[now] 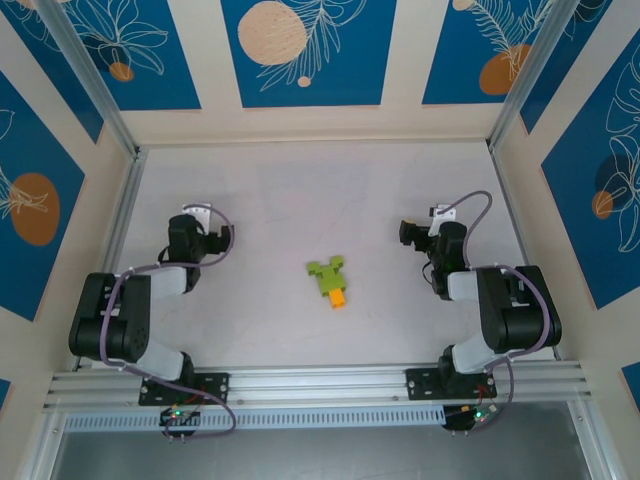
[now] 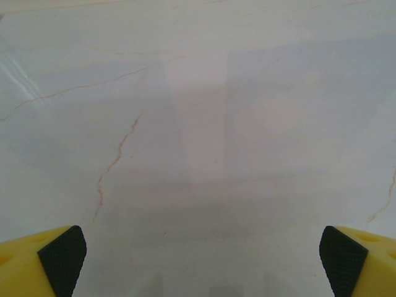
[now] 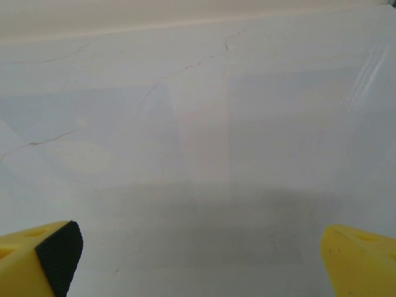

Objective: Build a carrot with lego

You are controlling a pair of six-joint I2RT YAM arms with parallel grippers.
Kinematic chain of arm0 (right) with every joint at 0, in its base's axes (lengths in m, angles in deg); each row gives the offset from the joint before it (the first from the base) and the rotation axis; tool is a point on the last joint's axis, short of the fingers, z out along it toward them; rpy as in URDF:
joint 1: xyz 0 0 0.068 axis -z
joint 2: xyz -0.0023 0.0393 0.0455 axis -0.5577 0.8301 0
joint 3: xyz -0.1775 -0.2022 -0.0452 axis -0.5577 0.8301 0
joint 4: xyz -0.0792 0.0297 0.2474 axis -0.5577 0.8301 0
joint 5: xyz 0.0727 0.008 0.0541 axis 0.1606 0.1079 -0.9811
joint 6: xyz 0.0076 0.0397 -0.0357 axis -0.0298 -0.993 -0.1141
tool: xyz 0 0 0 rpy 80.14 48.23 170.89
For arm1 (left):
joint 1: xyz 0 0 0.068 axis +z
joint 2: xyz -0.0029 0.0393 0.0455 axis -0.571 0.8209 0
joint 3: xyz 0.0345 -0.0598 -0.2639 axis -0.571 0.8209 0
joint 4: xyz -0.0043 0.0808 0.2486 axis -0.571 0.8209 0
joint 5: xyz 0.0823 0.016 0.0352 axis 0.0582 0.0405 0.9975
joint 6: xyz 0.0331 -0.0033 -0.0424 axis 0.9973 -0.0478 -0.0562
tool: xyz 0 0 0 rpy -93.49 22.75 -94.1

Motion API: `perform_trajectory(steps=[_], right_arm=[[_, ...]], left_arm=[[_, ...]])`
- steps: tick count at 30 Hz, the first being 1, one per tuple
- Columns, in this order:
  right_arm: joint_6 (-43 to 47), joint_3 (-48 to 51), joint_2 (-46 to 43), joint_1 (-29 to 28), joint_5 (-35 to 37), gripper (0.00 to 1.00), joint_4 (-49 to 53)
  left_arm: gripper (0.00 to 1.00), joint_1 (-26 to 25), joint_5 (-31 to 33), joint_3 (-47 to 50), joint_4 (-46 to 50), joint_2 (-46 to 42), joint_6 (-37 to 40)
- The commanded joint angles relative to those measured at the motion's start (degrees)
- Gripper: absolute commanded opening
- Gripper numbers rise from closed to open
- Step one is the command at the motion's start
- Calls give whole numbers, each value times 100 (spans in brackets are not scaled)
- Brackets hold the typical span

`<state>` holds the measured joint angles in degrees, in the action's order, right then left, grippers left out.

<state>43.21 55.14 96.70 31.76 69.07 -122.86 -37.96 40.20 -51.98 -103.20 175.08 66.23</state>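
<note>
While the carrot (image 1: 328, 279) lies well apart, left pincer (image 2: 201, 257) spread wide, empty, right pincer (image 3: 204, 253) likewise.

A pale marbled table (image 1: 300, 190) sits enclosed by walls (image 1: 405, 60) bearing blue panels (image 1: 350, 70) with orange circles.

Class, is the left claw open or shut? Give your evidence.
Open. The left claw has fingers far apart at its wrist view's bottom corners, bare table between.

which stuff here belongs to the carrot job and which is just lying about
Job: the carrot, lime-green with an orange tip; left gripper and right gripper, both open.
Not the job: the table; the blue patterned wall panels.
</note>
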Motion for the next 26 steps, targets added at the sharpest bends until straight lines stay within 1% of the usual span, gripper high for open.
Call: perform_trajectory(steps=[1,2,3,4,5,6,7,8,10,16,26], right_arm=[[35,55,51,-42,36,100,-355],[33,54,47,-42,32,99,-341],[32,48,52,-42,35,99,-350],[32,54,52,-43,35,99,-341],[31,48,53,-40,36,100,-345],[22,49,51,-42,44,99,-341],[24,45,53,-37,32,99,-347],[23,49,58,-35,36,100,-346],[24,42,52,-33,36,100,-336],[6,14,43,23,-97,100,-264],[-4,11,43,29,-105,100,-259]], left_arm=[[99,69,-340,185,-500,16,71],[99,68,-419,360,-742,-2,104],[99,69,-445,576,-1176,51,105],[99,68,-550,914,-2113,271,142],[99,68,-677,1067,-2302,196,195],[99,63,-692,1049,-2059,64,210],[99,52,-697,986,-2049,123,223],[99,50,-871,777,-1747,184,289],[99,50,-329,615,-1387,154,86],[99,26,-393,620,-1377,141,142],[99,9,-357,616,-1378,146,158]])
